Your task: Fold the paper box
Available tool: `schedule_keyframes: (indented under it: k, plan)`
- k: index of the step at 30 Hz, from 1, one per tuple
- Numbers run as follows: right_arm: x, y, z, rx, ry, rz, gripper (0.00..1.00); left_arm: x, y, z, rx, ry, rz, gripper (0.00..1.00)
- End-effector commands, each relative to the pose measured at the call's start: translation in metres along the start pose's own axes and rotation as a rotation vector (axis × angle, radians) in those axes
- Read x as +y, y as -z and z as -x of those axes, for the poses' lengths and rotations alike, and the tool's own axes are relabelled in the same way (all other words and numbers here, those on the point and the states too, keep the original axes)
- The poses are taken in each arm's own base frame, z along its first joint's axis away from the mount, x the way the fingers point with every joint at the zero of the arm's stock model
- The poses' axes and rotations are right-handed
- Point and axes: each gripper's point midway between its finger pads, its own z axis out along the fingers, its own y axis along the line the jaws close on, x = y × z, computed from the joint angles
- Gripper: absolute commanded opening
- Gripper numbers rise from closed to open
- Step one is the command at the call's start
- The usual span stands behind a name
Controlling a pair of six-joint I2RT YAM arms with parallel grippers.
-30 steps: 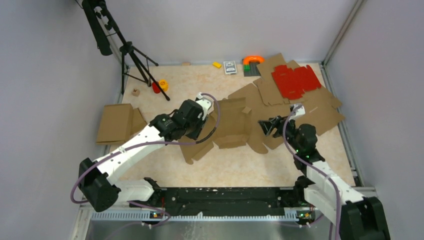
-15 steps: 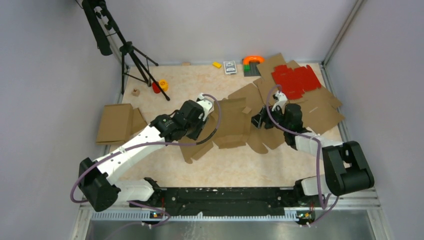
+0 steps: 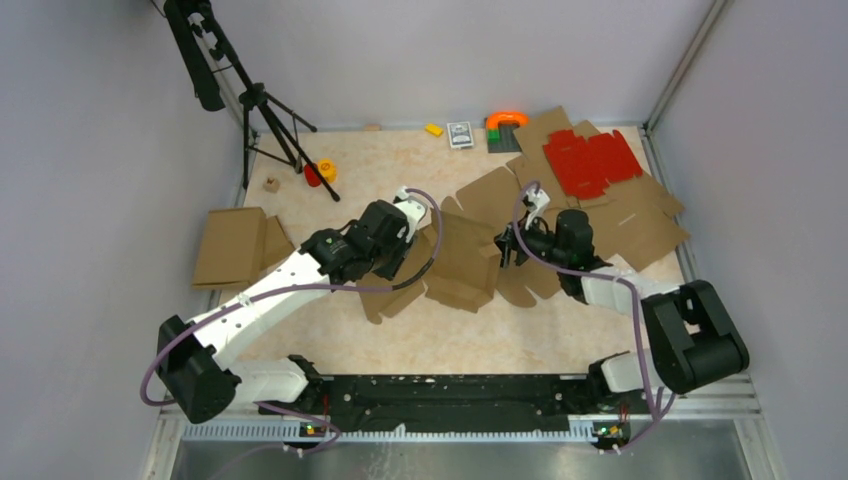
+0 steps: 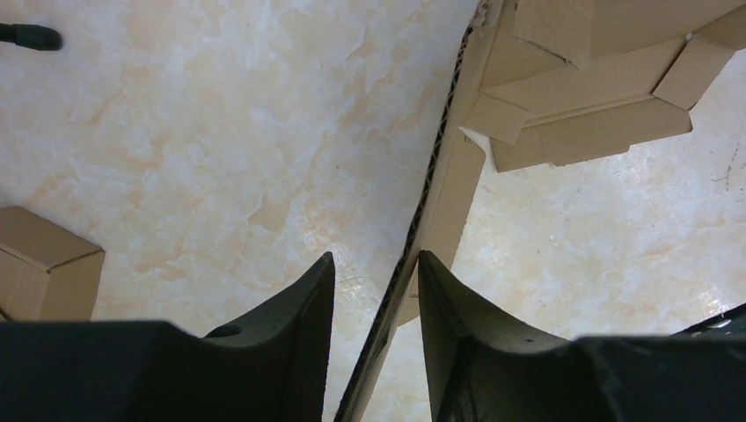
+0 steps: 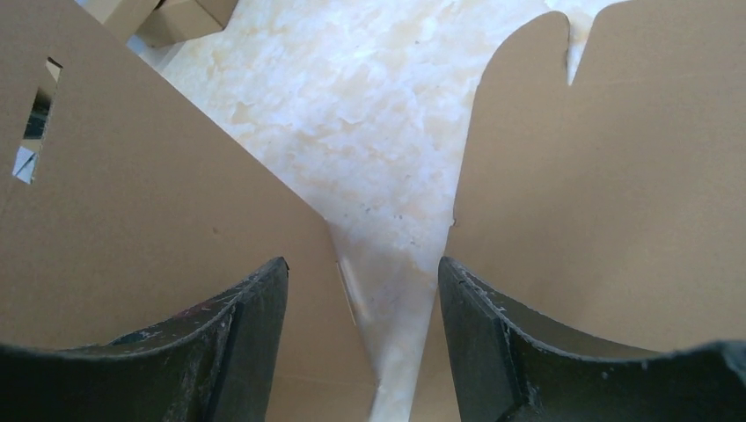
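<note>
The right tool [image 3: 507, 246], fingers apart, has swung to the paper box [image 3: 462, 262] (three o'clock side). The left tool [image 4: 376, 290] stays clamped on its edge; one wall seems raised.

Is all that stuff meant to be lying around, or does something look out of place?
A bright red sheet lies on the brown cardboard stack, and small toys sit scattered along the far wall.

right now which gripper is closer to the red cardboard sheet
Right. The right gripper sits just below-left of the red sheet, over the brown cardboard; the left gripper is farther off, across the paper box.
</note>
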Motion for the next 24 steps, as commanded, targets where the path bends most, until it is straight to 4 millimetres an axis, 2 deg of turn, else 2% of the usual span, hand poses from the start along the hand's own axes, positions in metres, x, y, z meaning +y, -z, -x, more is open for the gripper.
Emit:
schedule_keyframes:
  k: [1, 5, 8, 11, 16, 24]
  plan:
    - [0.003, 0.013, 0.002, -0.024, 0.029, -0.053, 0.63, -0.001, 0.007, 0.015, -0.064, -0.002, -0.011, 0.29]
    - [-0.007, 0.034, -0.02, 0.004, -0.018, -0.17, 0.62, -0.007, 0.007, 0.016, -0.077, 0.008, -0.039, 0.29]
    - [0.003, 0.047, -0.03, 0.001, 0.0, -0.149, 0.63, -0.008, 0.005, 0.014, -0.074, 0.003, -0.046, 0.29]
    - [0.015, 0.053, -0.025, -0.033, 0.02, -0.112, 0.63, -0.01, 0.003, 0.013, -0.078, -0.012, -0.06, 0.29]
    - [0.038, 0.052, -0.017, -0.055, 0.064, -0.009, 0.59, -0.01, 0.005, 0.014, -0.094, -0.034, -0.064, 0.29]
    - [0.077, 0.05, -0.019, -0.053, 0.139, 0.143, 0.58, -0.009, 0.003, 0.015, -0.09, -0.045, -0.061, 0.29]
